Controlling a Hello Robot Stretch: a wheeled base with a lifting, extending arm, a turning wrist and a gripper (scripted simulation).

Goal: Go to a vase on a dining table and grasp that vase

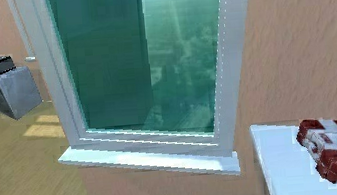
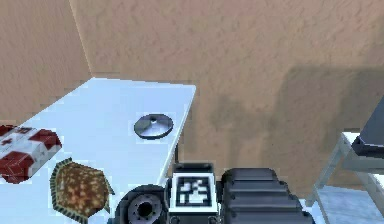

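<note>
1. Possibly the vase: a brown, scale-patterned lump [image 2: 80, 188] on the smooth white table's [image 2: 110, 105] near edge. Its axis and facing cannot be told.
2. Just right of it sits the dark, round-bodied gripper [image 2: 140, 208]; whether it holds anything cannot be told.
3. Farther out lies a flat grey disc [image 2: 153, 125].
4. Left of the lump lies a red-and-white box [image 2: 25, 152].
5. Ahead stands a white-framed window [image 1: 138, 58] with greenish glass.

The table [image 2: 110, 105] is white, the box [image 2: 22, 152] red-and-white.

Tall window [image 1: 139, 63], red-white box [image 1: 331, 148], grey disc [image 2: 153, 125], mottled brown object [image 2: 80, 188]
</note>
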